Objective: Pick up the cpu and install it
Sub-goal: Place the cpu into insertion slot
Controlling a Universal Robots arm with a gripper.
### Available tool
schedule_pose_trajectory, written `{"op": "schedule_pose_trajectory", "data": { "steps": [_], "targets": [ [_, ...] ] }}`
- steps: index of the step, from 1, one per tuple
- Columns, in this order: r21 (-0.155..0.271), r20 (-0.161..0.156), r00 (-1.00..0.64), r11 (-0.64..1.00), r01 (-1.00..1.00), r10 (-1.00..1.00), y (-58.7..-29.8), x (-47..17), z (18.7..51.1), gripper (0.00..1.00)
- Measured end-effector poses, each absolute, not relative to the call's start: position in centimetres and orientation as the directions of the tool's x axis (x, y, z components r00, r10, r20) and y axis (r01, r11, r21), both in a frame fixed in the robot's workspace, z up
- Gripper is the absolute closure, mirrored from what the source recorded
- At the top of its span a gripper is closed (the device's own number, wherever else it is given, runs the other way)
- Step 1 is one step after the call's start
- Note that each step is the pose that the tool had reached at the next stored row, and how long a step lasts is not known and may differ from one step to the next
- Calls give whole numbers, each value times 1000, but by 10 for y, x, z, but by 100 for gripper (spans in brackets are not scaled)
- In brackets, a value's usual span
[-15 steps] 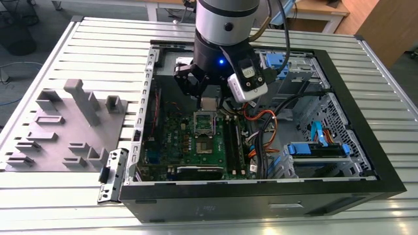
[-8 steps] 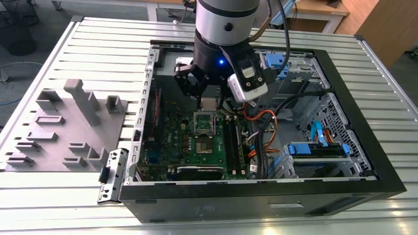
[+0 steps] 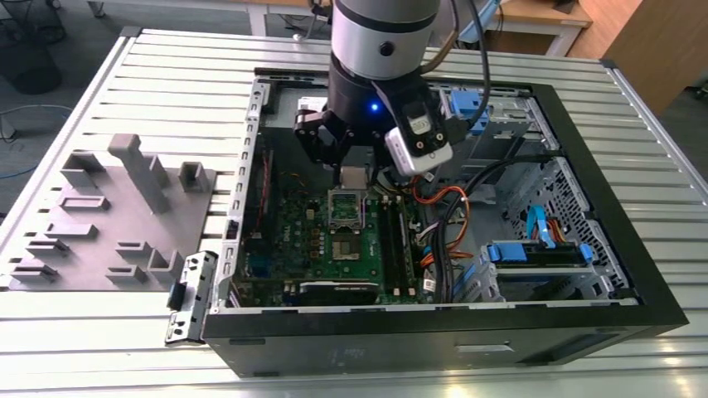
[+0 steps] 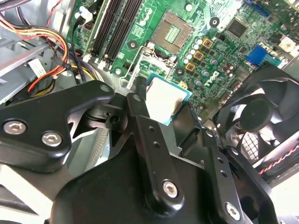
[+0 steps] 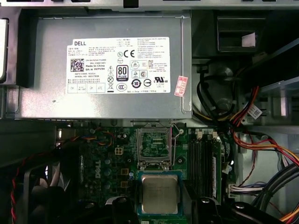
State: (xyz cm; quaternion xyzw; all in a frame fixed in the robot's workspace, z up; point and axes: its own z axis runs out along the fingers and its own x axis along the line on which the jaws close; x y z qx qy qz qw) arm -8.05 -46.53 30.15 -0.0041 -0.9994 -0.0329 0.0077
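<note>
The gripper (image 5: 163, 207) is closed narrowly on the cpu (image 5: 160, 192), its dark fingers (image 5: 122, 205) pressing on two opposite edges; so the pick-up looks done and the installing is what is left. The chip hangs flat above the motherboard (image 5: 103, 163), just beside the socket (image 5: 153, 144) and not in it; the socket lies open and bare, its contact field showing inside the metal frame. The cpu is a small flat square with a dull silvery-grey metal top and a thin blue-green rim, and it sits level in the grip. Beyond the socket stands the grey power supply (image 5: 107, 65), with memory slots (image 5: 203, 158) to one side. In the exterior view the open computer case (image 3: 443, 327) lies on a slatted table (image 3: 166, 66); a grey fixture plate (image 3: 111, 215) sits to the exterior view's left.
</note>
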Motion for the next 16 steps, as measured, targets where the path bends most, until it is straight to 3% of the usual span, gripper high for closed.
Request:
{"op": "schedule_pose_trajectory", "data": {
  "steps": [16],
  "targets": [
    [66, 16, -1000, 998, 9, 8, -465, -81, 291, 53]
  ]
}}
